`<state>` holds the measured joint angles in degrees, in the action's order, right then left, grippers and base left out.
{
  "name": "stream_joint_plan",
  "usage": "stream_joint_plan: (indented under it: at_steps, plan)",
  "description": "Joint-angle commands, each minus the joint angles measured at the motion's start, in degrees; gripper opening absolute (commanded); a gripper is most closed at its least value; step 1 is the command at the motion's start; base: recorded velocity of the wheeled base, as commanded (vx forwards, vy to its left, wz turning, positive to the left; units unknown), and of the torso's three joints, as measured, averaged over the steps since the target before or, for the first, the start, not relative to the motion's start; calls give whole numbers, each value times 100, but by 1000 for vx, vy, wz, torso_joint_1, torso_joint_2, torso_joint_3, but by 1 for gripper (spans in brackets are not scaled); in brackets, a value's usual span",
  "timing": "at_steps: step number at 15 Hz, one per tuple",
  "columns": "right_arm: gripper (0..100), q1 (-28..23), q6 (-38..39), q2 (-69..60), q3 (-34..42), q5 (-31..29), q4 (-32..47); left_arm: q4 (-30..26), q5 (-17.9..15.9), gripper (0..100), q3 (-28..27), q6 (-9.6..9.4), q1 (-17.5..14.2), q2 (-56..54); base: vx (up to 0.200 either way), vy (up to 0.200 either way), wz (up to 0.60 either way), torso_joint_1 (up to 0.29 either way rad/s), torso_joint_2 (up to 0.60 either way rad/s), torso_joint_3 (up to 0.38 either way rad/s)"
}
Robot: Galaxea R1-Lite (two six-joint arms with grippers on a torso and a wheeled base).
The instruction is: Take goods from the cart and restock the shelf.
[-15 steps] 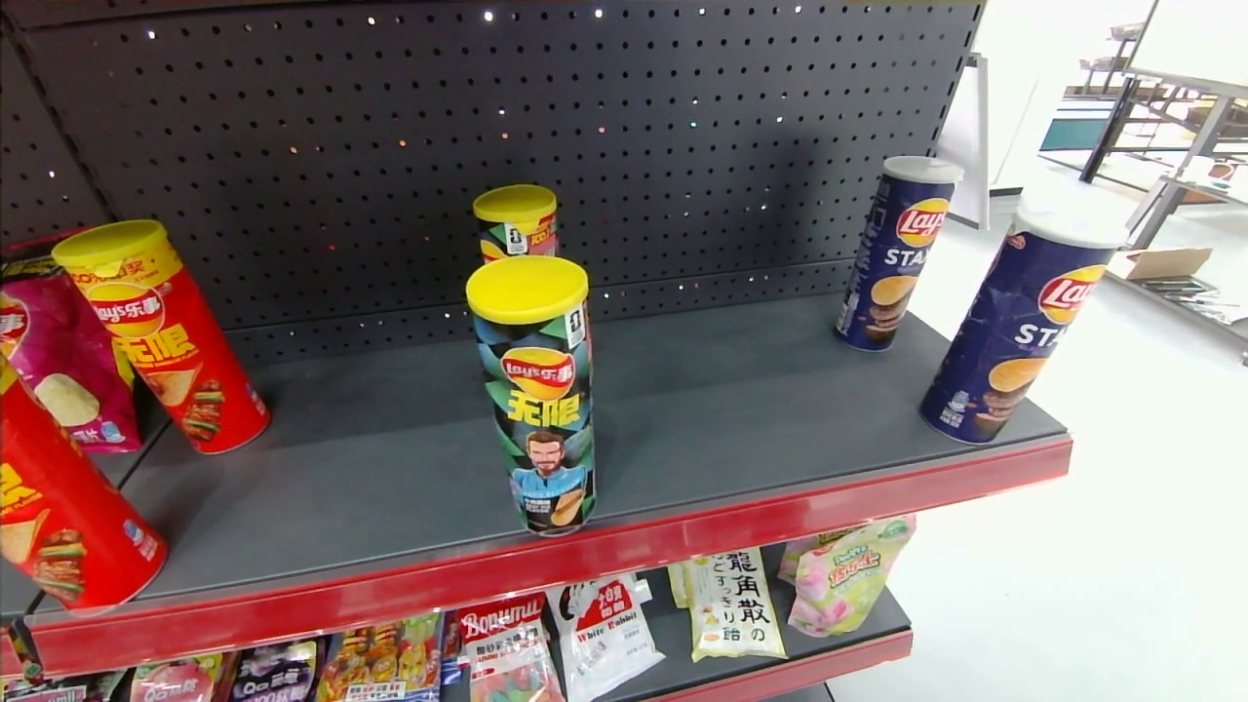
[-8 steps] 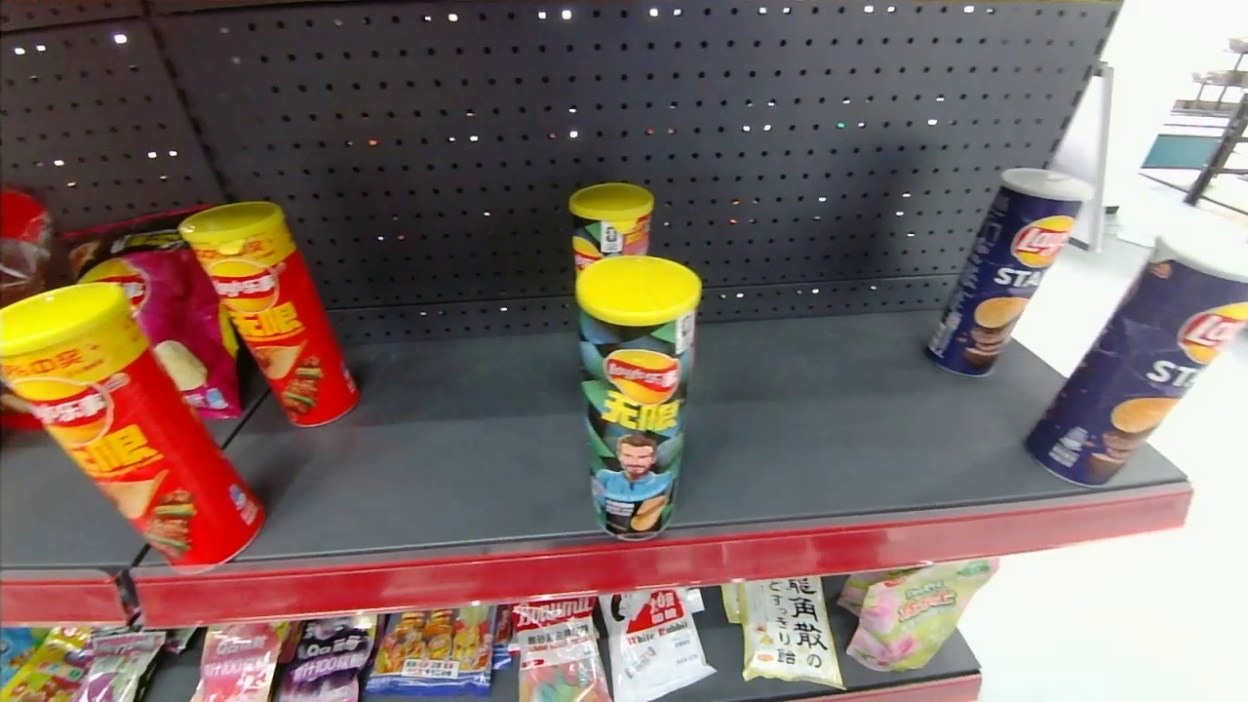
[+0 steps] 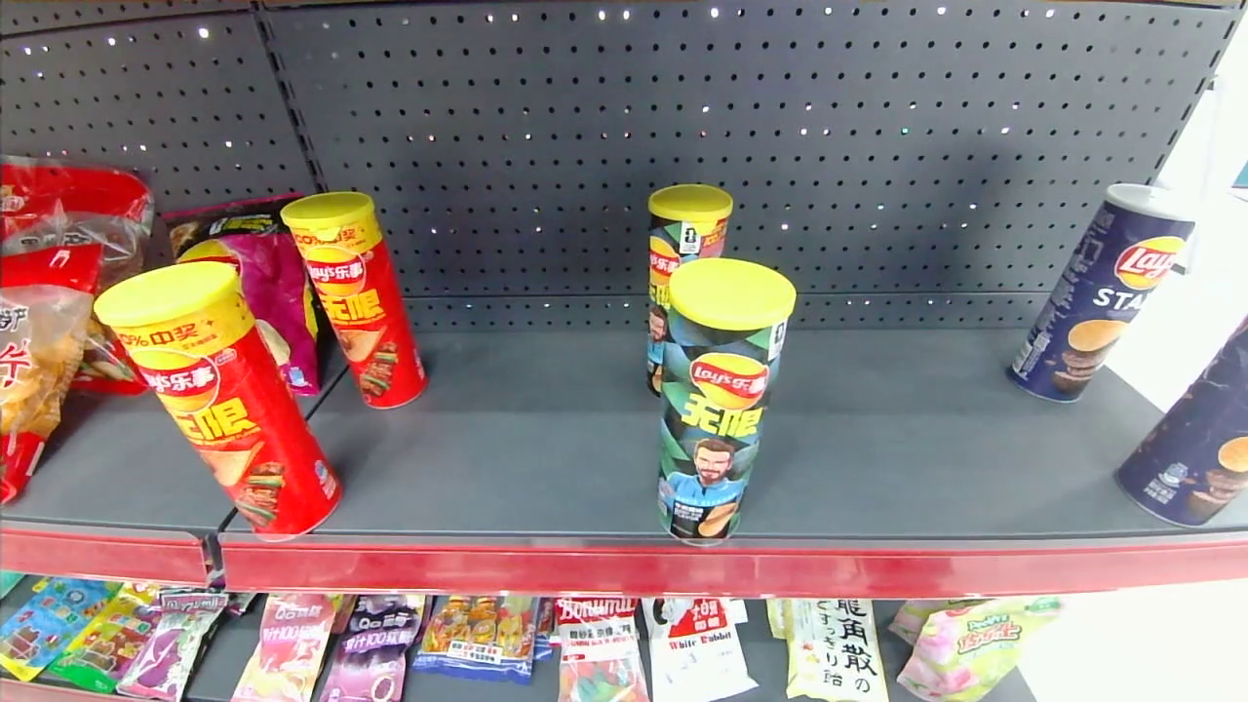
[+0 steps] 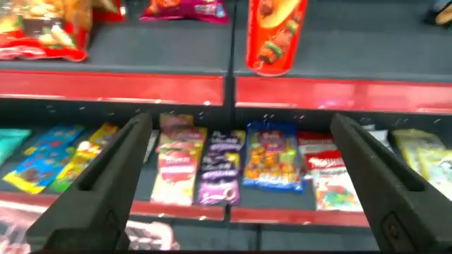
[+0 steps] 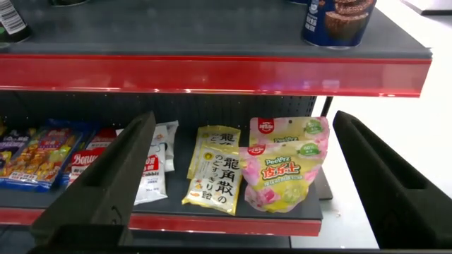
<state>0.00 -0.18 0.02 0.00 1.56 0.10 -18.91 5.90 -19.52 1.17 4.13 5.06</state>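
Before the red shelf edge (image 3: 624,567), left gripper (image 4: 240,127): held roughly level and pointed at the shelving. Its two black fingers (image 4: 106,183) are spread wide with nothing between them. Beyond them are the seam in the red shelf edge and the packets beneath it.
right gripper (image 5: 245,120): also level, facing the red shelf edge near its right end, with its fingers (image 5: 106,190) wide apart and holding nothing.
shelf (image 3: 546,458): a grey deck running back from the red shelf edge to a perforated back panel (image 3: 585,117).
green cans: the front green can (image 3: 726,400) stands upright just behind the red shelf edge, near its middle. The rear green can (image 3: 687,229) is directly behind it, close to the back panel.
red cans: the front red can (image 3: 219,400) is just behind the red shelf edge, beside the seam towards the left. The rear red can (image 3: 356,297) is farther back.
blue cans: the near blue can (image 3: 1194,439) is at the right end of the red shelf edge, cut off by the frame. The far blue can (image 3: 1097,292) is deeper in.
bags: a magenta bag (image 3: 268,283) leans just beside the rear red can, and red bags (image 3: 58,244) lie beyond the seam, on the left.
lower tier: snack packets (image 3: 478,634) lie in a row under the red shelf edge. A pink-and-green bag (image 5: 286,169) and a yellow packet (image 5: 219,173) are under its right end.
in the way: the front green can hides the lower part of the rear green can. The front cans stand right at the red shelf edge, with bare deck behind them.
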Motion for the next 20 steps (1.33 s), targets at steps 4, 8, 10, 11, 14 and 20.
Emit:
stream_joint_plan:
  at_steps: [4, 8, 10, 11, 14, 20]
  plan:
    - [100, 0, 1, -2, 0, 2, -1, 2031, 139, 100, 1899, 164, 0, 21, 0, 0, 0, 0, 0, 0]
    - [100, 0, -8, -2, 0, 2, -1, 2119, 34, 100, 1952, 595, 0, 30, 0, 0, 0, 0, 0, 0]
    - [100, 0, -8, -2, 0, 2, 8, 2128, -19, 100, 1952, 604, 0, 21, 0, 0, 0, 0, 0, 0]
    - [100, 0, -8, -2, 0, 2, 8, 2137, -1, 100, 1952, 533, 0, 21, 0, 0, 0, 0, 0, 0]
    - [100, 0, -8, -2, 0, 2, 8, 2137, 869, 100, 1952, 472, -27, 13, 0, 0, 0, 0, 0, 0]
    - [100, 0, -87, -2, 0, 116, -1, 2110, -230, 100, 1952, 481, -27, 4, 0, 0, 0, 0, 0, 0]
